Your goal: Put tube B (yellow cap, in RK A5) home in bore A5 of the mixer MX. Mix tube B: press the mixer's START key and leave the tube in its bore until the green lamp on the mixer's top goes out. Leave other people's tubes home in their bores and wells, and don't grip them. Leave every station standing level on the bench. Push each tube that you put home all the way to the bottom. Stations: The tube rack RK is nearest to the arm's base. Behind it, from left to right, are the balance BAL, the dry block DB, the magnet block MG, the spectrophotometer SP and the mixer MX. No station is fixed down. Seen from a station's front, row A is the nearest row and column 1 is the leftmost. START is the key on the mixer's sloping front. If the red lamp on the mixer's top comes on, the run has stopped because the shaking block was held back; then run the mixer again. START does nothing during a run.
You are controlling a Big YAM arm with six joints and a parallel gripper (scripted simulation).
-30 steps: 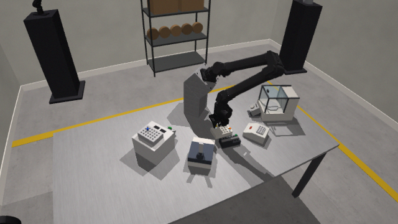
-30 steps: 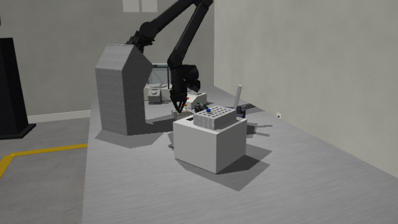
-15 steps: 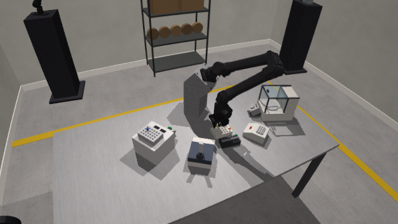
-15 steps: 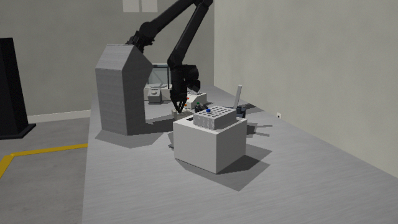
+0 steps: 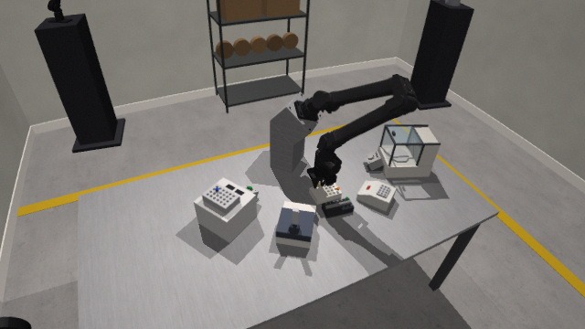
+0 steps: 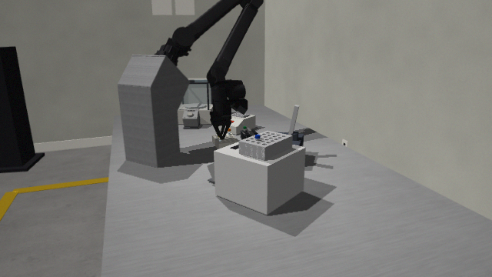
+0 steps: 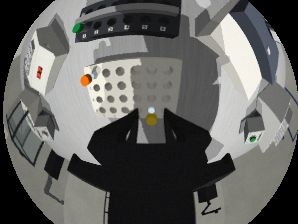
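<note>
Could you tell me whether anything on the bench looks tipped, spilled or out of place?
Nothing stands out: the rack and mixer sit level, and the gripper hangs partly open over the yellow-capped tube.

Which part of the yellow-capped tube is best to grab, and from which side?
Grip the tube just at its yellow cap, coming straight down from above. It stands upright in the rack, so only its top shows and the body is sunk in the bore. The gripper hangs open over it. The orange-capped tube stands well apart.
</note>
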